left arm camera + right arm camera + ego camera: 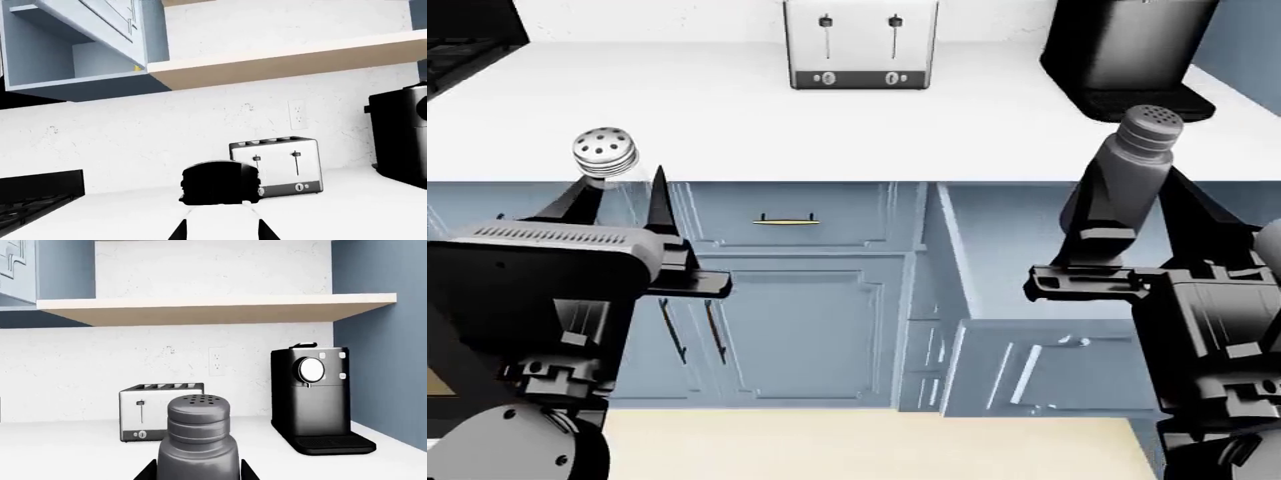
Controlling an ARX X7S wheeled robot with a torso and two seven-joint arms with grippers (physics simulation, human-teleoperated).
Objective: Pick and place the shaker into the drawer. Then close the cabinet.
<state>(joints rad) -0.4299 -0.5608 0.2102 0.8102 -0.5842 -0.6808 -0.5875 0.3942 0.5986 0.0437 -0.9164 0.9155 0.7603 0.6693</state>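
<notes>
White countertop (827, 120) crosses the upper head view, with blue-grey panelled cabinet fronts (807, 310) below it.

Right gripper (1141, 205), right of frame: dark fingers (1090, 215) clamped on either side of the small round grey shaker with a pierced silvery-grey top (1148, 150). Shaker held off the counter, leaning slightly, its cap overlapping the counter edge in the picture. Right wrist view confirms it sits between the fingertips.

Behind and below the shaker: wide, shallow blue-grey drawer (1014, 240), pulled open at centre right.

Left gripper (614, 205), left of frame: fingers flank a clear-bodied shaker with a pale holed cap (605, 150). They grip it.

Further back on the counter: steel four-slot toaster (861, 45) at top centre, tall black coffee machine (1121, 50) at top right. Short brass bar handle (787, 219) on the narrow front below the toaster.
</notes>
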